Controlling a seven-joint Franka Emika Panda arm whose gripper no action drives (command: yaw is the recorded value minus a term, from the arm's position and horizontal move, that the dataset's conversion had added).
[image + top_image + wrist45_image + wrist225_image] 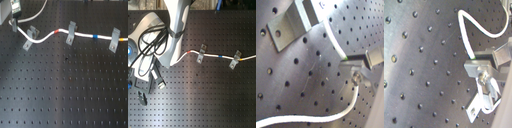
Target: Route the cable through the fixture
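White cable [82, 34] laid across the dark perforated table [65, 90] in the first exterior view, passing through the middle clip [71, 32] and the clip [114, 40] nearest the first exterior view's right edge, with a red band [56, 31] just before the middle clip and a blue band [96, 36] between the two. Leaning fixture [30, 37] toward the first exterior view's left, tilted diagonally, with the cable crossing at its middle; whether threaded through or merely passing behind, not resolvable. Gripper [14, 23] at the first exterior view's upper left corner, just beside the fixture, largely cut off by the frame; degree of opening and any grasp on the cable impossible to tell. In the second exterior view, arm [177, 30] covering the fixture, cable [218, 54] emerging toward the second exterior view's right.
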